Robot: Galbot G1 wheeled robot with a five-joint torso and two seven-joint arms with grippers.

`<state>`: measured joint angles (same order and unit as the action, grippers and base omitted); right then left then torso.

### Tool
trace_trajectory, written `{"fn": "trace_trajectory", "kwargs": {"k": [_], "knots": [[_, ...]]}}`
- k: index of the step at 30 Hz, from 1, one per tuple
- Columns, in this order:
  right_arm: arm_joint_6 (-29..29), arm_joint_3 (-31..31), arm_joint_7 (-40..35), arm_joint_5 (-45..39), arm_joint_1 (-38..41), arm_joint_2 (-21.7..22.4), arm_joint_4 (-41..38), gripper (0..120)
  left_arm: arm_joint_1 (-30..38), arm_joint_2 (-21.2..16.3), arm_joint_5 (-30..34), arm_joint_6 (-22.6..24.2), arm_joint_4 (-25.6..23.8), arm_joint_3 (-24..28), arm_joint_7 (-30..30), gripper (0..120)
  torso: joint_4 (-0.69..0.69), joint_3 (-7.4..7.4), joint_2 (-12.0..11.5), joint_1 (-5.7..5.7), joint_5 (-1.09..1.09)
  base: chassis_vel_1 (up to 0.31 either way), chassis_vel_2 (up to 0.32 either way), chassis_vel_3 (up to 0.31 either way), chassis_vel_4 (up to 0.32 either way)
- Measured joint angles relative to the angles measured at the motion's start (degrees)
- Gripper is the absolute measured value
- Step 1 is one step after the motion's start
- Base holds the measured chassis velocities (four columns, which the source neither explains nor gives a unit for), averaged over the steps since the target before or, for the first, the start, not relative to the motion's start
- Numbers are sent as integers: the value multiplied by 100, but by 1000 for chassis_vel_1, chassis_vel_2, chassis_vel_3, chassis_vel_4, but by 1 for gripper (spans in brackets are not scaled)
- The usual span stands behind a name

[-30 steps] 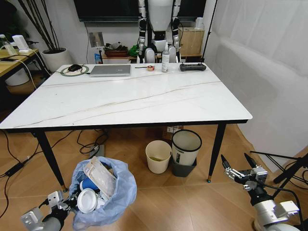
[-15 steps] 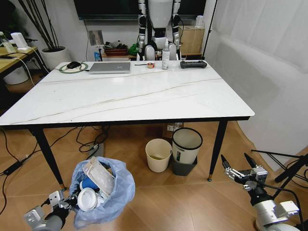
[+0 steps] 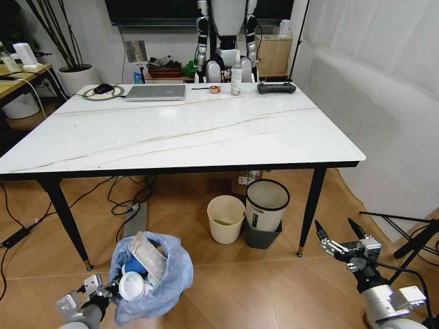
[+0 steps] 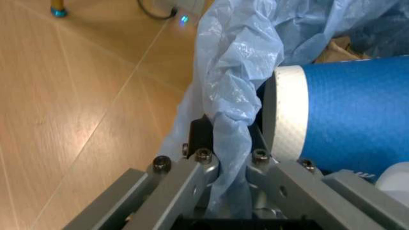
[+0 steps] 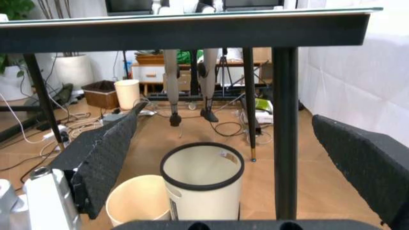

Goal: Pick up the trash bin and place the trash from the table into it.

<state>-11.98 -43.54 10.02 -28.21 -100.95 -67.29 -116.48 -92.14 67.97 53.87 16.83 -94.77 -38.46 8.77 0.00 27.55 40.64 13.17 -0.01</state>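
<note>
Three bins: one bagged trash bin [image 3: 152, 277], one cream bin [image 3: 226, 219], one black-rimmed white bin [image 3: 265, 214].

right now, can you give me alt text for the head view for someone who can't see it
The left end effector is shut on the light-blue bag of the trash bin above the wood floor, in front of the white marble-look table. The right end effector hangs open at lower right.
</note>
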Motion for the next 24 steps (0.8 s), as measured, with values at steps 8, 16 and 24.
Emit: {"fn": "trace_trajectory", "kwargs": {"k": [8, 16, 24], "knots": [[0, 0, 0, 0, 0, 0, 0, 100, 311, 158, -253, -100, 618, 83, -104, 0, 0, -141, -227, -89, 1, 0, 0, 0, 0], [0, 0, 0, 0, 0, 0, 0, 100, 509, 322, -691, -249, 1038, 76, -234, 0, 0, -251, -418, -169, 2, 0, 0, 0, 0], [0, 0, 0, 0, 0, 0, 0, 100, 702, 523, -911, -359, 1377, 41, -232, 0, 0, -362, -602, -241, 1, 0, 0, 0, 0]]}}
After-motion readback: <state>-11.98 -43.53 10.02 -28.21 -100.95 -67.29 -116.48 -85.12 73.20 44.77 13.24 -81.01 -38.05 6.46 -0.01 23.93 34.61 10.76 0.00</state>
